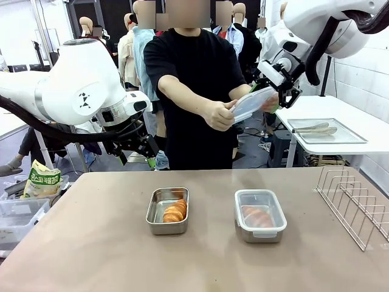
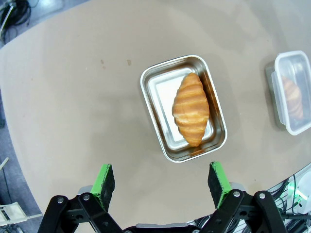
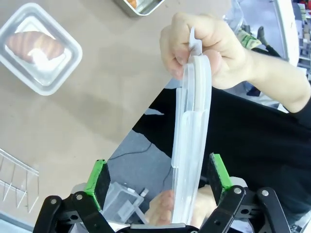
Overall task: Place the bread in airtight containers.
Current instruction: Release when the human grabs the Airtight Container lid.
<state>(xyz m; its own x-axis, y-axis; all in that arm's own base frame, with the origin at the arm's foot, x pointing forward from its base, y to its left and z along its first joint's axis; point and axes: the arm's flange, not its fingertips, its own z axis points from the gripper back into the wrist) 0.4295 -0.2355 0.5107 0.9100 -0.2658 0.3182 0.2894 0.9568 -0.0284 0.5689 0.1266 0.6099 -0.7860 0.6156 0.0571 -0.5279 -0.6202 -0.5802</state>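
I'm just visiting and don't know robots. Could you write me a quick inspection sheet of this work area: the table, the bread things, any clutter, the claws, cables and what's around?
Surface: brown table, bare around the tubs.
Job's things: open steel tub holds one croissant; lidded tub holds another. The person's hand grips a clear lid above the far edge.
Clutter: wire rack at the table's right edge.
Claws: left claw open, above the open tub; right claw open, its pads either side of the clear lid.
Cables: black hose along the left arm.
Surroundings: side table with a tray and tongs; snack bag at left.
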